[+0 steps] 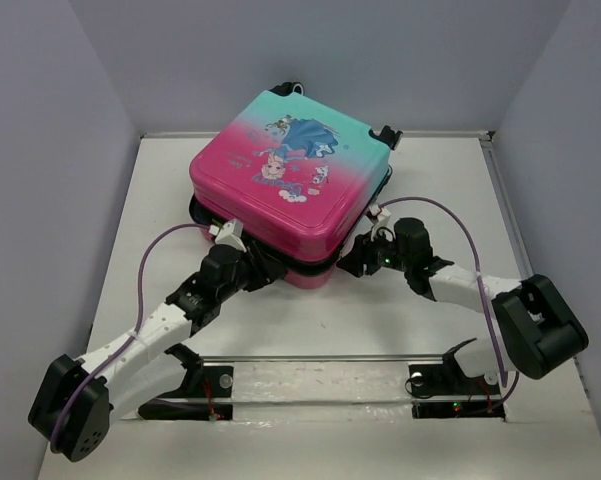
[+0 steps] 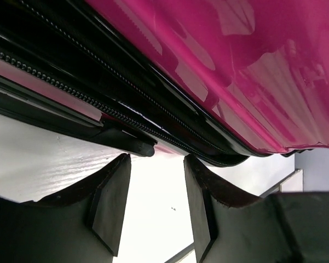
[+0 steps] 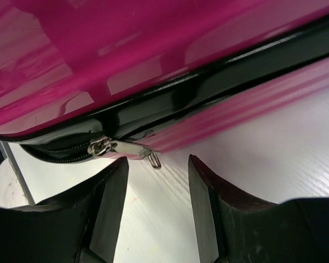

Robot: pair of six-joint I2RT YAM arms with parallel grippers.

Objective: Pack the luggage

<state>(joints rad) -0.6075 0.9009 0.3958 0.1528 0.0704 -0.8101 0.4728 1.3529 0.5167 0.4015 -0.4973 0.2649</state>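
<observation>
The luggage (image 1: 290,175) lies flat on the white table, pink-to-teal with a cartoon princess print, its lid down over the lower half. My left gripper (image 1: 263,272) is open at its near left edge; in the left wrist view it (image 2: 156,164) sits just below the black zipper track (image 2: 71,90), holding nothing. My right gripper (image 1: 357,262) is open at the near right edge. In the right wrist view it (image 3: 157,167) sits just under a silver zipper pull (image 3: 123,149) that hangs from the seam, not gripped.
Grey walls enclose the table on three sides. The suitcase's black wheels (image 1: 387,134) point to the back. The arm bases and a metal rail (image 1: 320,358) run along the near edge. White table (image 1: 320,320) lies between the suitcase and the rail.
</observation>
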